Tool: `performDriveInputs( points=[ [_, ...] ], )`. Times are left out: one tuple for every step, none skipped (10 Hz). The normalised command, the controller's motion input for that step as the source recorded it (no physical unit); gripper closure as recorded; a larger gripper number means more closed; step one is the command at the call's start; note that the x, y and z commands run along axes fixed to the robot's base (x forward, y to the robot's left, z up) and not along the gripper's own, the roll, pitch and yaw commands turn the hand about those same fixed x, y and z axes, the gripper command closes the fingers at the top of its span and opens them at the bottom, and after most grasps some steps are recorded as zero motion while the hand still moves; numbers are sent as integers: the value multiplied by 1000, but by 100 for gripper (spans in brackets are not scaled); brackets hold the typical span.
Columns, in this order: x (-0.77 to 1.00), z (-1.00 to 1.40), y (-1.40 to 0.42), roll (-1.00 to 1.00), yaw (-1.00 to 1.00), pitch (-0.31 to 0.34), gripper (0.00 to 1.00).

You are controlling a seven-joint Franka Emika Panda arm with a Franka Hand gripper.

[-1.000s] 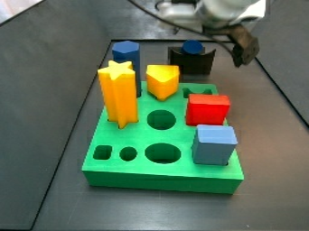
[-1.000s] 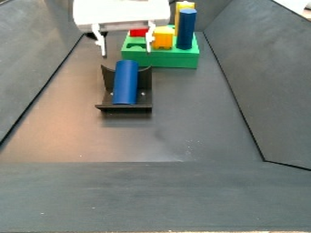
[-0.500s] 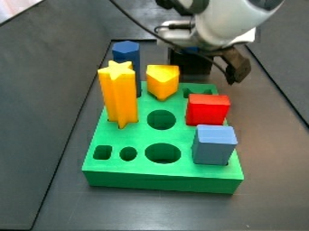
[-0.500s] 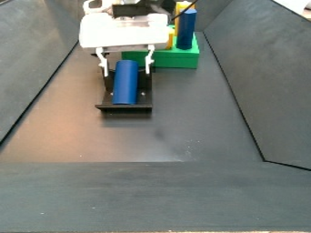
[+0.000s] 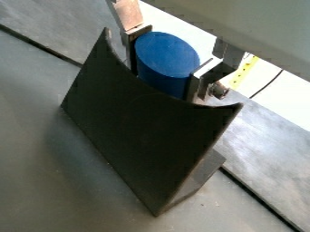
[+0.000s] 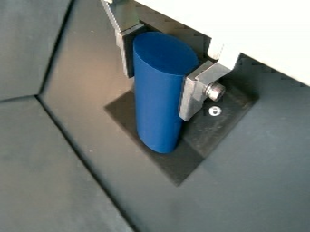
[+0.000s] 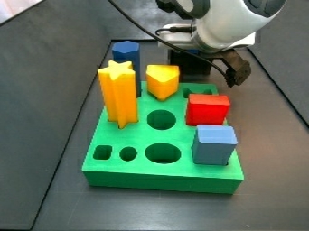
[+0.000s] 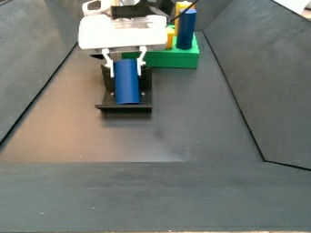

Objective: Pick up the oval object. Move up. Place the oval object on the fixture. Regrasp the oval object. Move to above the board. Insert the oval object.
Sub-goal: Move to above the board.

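Note:
The oval object [image 6: 160,91], a dark navy-blue peg, lies in the notch of the dark fixture [image 5: 133,136]. It also shows in a wrist view [image 5: 164,59] and in a side view [image 8: 125,84]. My gripper [image 6: 161,63] is down over the peg's end, with one silver finger [image 6: 198,86] pressed against each rounded side, so it is shut on the peg. The gripper also shows in both side views [image 8: 126,62] [image 7: 211,65]. The green board [image 7: 157,164] lies beside the fixture [image 8: 124,106]. In the side view with the board in front, the gripper hides the peg and part of the fixture.
The board carries a yellow star peg [image 7: 117,88], a yellow wedge piece [image 7: 162,81], a red cube [image 7: 208,109], a grey-blue cube [image 7: 215,143] and a blue hexagonal peg [image 7: 126,52]. Round holes [image 7: 161,117] in its top stand open. Dark sloping walls [image 8: 36,82] flank the floor.
The gripper came down from above the fixture onto the peg. Its fingers, wide apart half a second ago, have closed in against the peg's sides. The peg has not moved.

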Motion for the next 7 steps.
performDriveInputs(
  points=[
    [237, 1000, 162, -85, -299, 154, 100],
    [229, 1000, 157, -88, -251, 174, 100],
    [209, 1000, 145, -94, -115, 230, 100],
    [201, 1000, 140, -95, -42, 259, 100],
    [196, 1000, 132, -86, 20, 275, 100],
    [192, 1000, 121, -59, 89, 279, 100],
    [193, 1000, 113, -43, 132, 269, 100]
  ],
)
